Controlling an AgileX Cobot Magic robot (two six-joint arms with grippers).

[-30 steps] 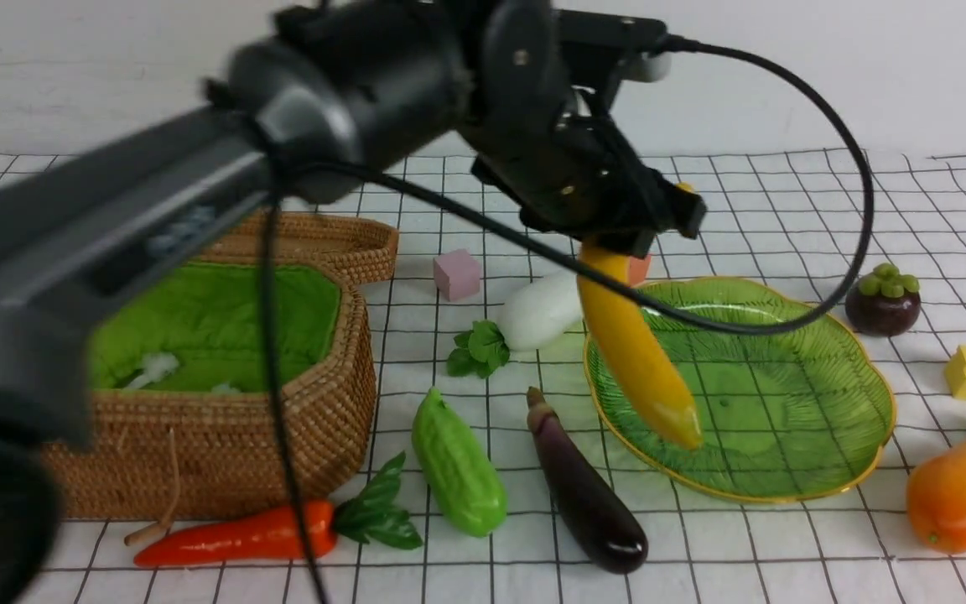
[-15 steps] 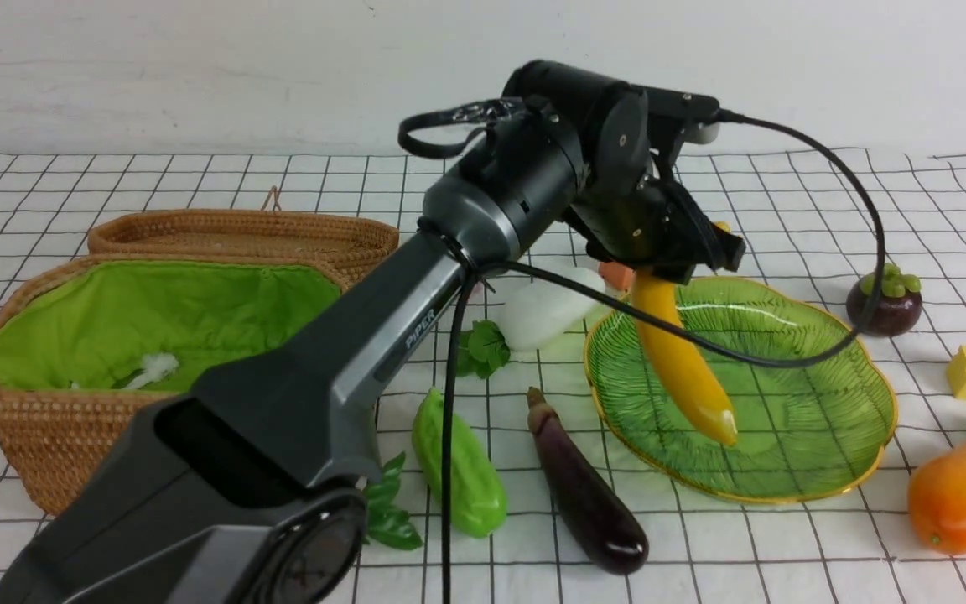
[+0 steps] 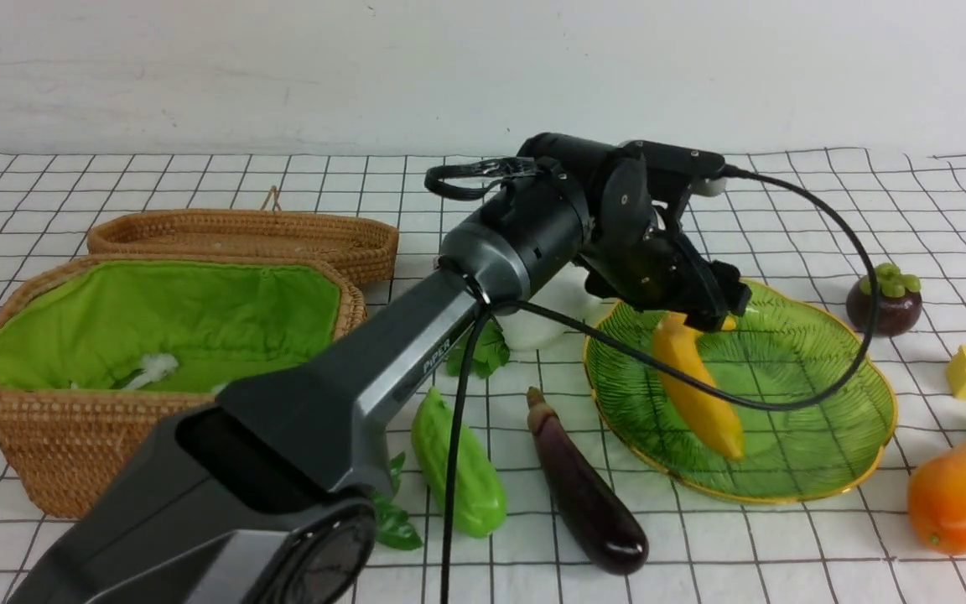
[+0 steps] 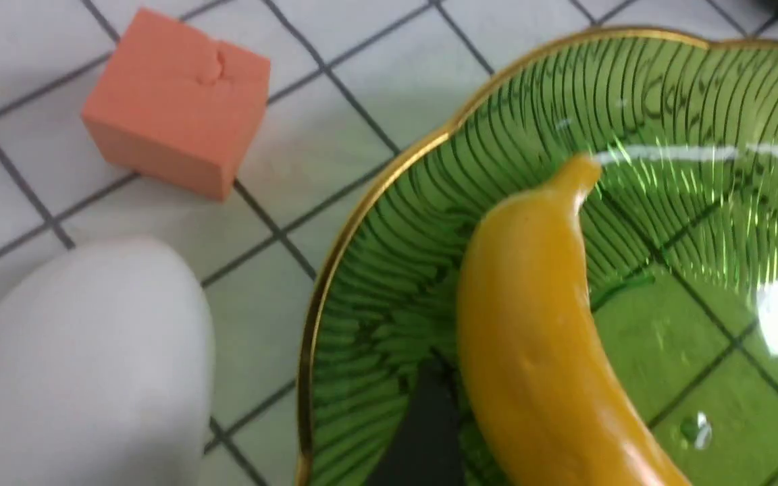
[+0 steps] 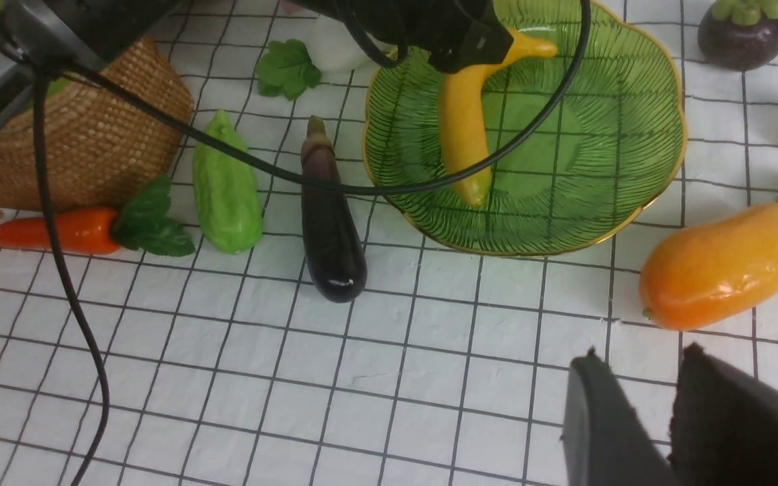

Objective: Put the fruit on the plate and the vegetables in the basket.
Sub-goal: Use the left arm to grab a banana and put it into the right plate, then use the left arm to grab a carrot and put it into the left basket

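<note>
Directly beneath the left pincer (image 3: pixel 711 310), whose jaws stand spread wide, the curved yellow toy banana (image 3: pixel 697 390) lies in the shallow translucent green leaf-patterned plate (image 3: pixel 802 403), its stem end nearest the pincer. The right pincer (image 5: pixel 652 378), narrowly parted and empty, hovers near the orange oval mango (image 5: pixel 720 266).

the front camera looks forward and slightly down across the worktop (image 3: pixel 785 554), the left wrist camera peers close-up at the plate (image 3: pixel 793 453) and banana (image 3: pixel 701 394) lying right of centre in that frame, and the right wrist camera overlooks both from higher.
</note>
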